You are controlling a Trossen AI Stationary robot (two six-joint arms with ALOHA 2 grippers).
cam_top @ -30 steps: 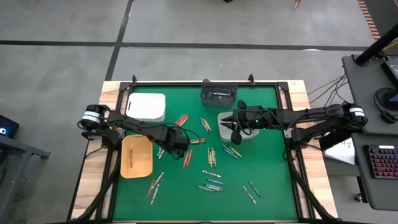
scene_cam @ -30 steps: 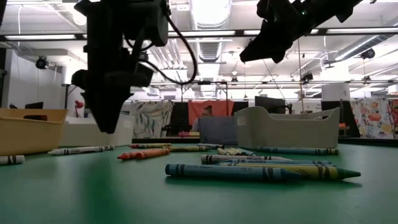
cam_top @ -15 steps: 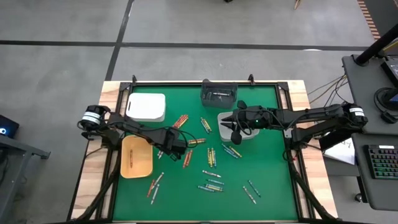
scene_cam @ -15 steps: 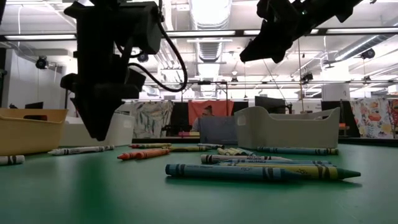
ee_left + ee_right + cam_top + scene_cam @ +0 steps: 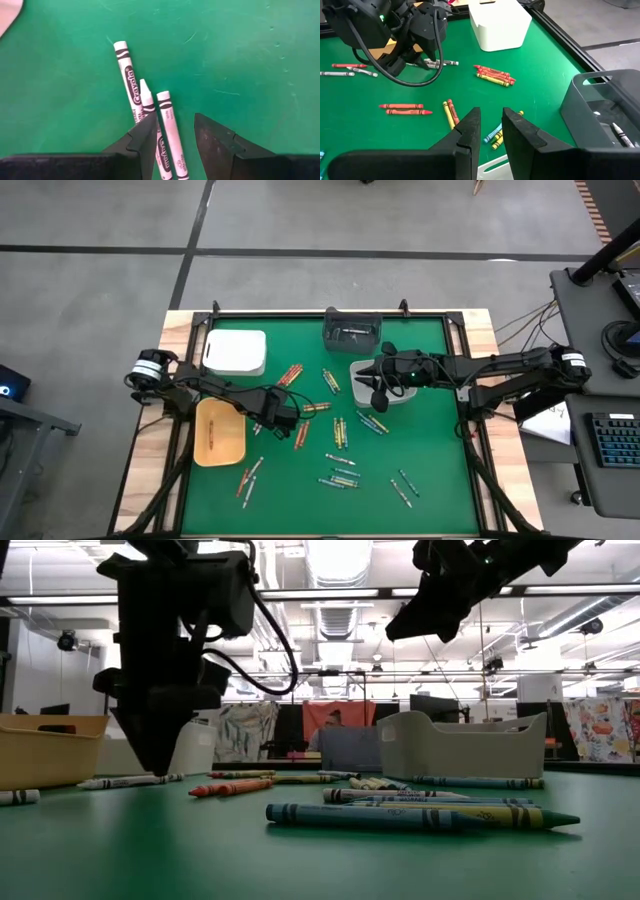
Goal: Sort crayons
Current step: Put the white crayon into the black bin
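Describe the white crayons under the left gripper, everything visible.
Three white crayons with paper wrappers, black bands and black lettering lie flat on the green mat, side by side, nearly parallel and touching. One shows its pointed tip. The left gripper hangs above them, fingers apart, one crayon lying between the fingertips. Their near ends are hidden.

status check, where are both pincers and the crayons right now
Left pincer open, low over three white paper-wrapped crayons on the green mat, none gripped. Right pincer empty, hanging above the white bin. Nothing blocking.
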